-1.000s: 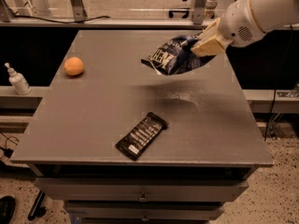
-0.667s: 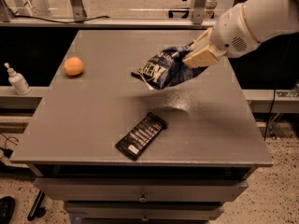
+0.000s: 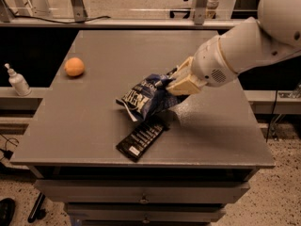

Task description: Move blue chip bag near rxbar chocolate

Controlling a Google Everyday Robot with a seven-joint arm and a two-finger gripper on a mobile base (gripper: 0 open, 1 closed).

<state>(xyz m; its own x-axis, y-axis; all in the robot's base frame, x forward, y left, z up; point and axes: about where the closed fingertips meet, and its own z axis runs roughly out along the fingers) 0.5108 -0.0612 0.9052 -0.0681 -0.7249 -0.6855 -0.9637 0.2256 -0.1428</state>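
The blue chip bag (image 3: 145, 99) is a wrinkly dark blue foil bag with white lettering, held just above the grey table (image 3: 94, 126). My gripper (image 3: 170, 86) is shut on the bag's right end, coming in from the right on a white arm. The rxbar chocolate (image 3: 139, 140) is a flat black bar with white text, lying diagonally near the table's front edge. The bag hangs directly over the bar's upper right end and hides that tip.
An orange fruit (image 3: 74, 67) sits at the table's left side. A white pump bottle (image 3: 18, 80) stands on a lower shelf left of the table. Drawers lie below the front edge. Metal frame legs stand behind the table.
The arm has carried the blue chip bag down and to the left, from the table's back right to just above the black bar's upper end.
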